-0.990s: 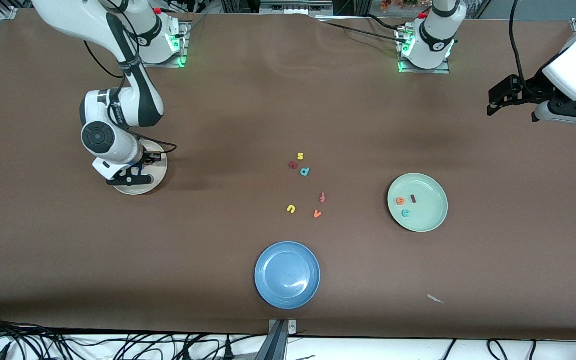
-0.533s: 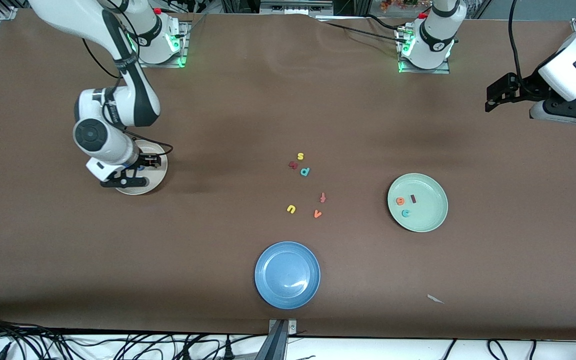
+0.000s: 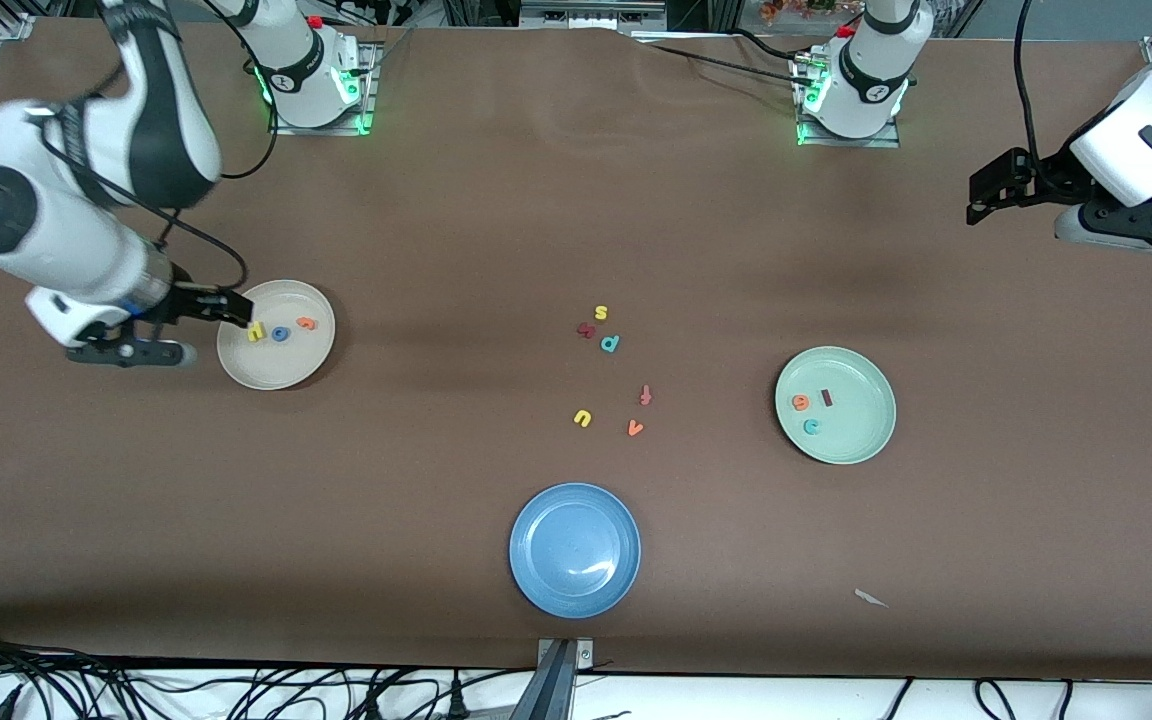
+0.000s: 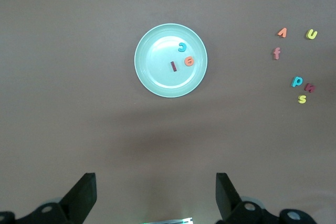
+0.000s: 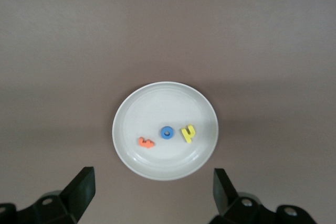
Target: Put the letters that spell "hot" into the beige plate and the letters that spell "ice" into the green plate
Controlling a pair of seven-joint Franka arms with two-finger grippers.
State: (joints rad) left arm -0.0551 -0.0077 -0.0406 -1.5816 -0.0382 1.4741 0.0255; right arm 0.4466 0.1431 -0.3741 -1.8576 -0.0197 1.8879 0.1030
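Clearing right pincer (image 3: 236,310), jaws wide and empty, off beige plate (image 3: 266,372): h (image 3: 256,332), o (image 3: 280,334), t (image 3: 307,323) sit inside. Retract straight up toward 9 o'clock; avoid the rim. Left pincer (image 3: 976,205) waits wide, empty; i, c, e in green plate (image 3: 861,440).

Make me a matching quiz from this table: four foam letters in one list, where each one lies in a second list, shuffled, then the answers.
Letters:
1. blue o
2. teal c
3. yellow u
4. yellow h

Places:
A. on the bare table, beside the orange v
B. in the beige plate, between two other letters
C. in the green plate
D. in the beige plate, nearest the right gripper

Pairs: 1-B, 2-C, 3-A, 4-D
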